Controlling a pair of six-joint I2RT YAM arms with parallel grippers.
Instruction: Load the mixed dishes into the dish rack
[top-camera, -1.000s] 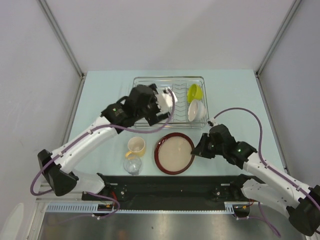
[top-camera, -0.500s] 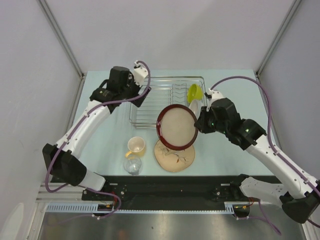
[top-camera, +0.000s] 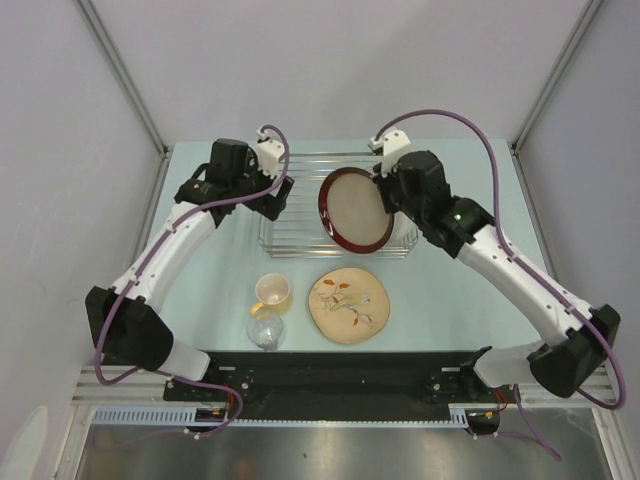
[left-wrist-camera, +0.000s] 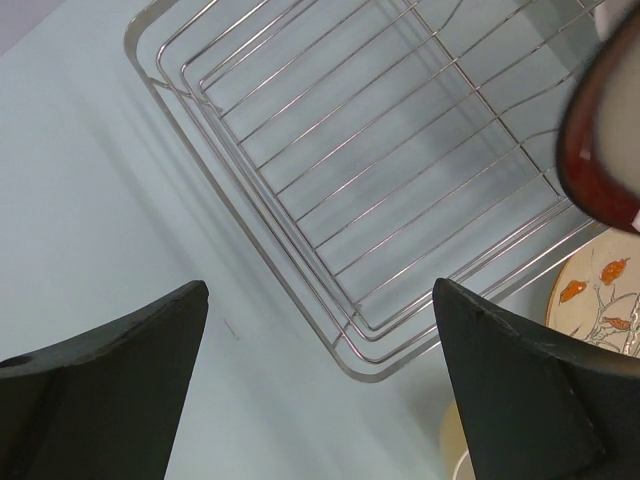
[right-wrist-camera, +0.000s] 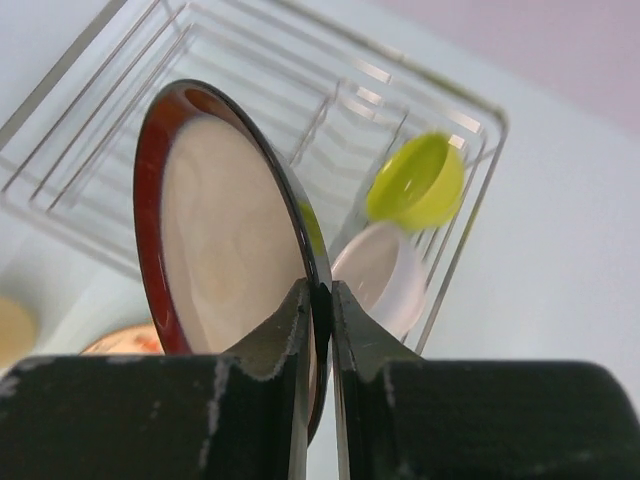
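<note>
My right gripper (right-wrist-camera: 320, 295) is shut on the rim of the dark red-brown round dish (right-wrist-camera: 225, 230), holding it on edge above the dish rack (right-wrist-camera: 487, 118). From above, the dish (top-camera: 355, 208) hangs over the rack's (top-camera: 300, 228) right half, with the right gripper (top-camera: 385, 198) at its right edge. The lime-green bowl (right-wrist-camera: 415, 182) and the white bowl (right-wrist-camera: 385, 275) stand in the rack's right end. My left gripper (left-wrist-camera: 318, 300) is open and empty over the rack's (left-wrist-camera: 330, 170) near left corner. The beige patterned plate (top-camera: 348, 303), cream-yellow mug (top-camera: 272, 292) and clear glass (top-camera: 265, 328) rest on the table.
The rack's left half holds only bare wires. The plate, mug and glass sit between the rack and the arms' bases. Grey walls and metal posts stand at the table's far corners.
The right arm lifted the red-brown dish off the beige plate and carried it up and back over the rack, tipping it on edge. The left gripper drew back to the rack's left edge.
</note>
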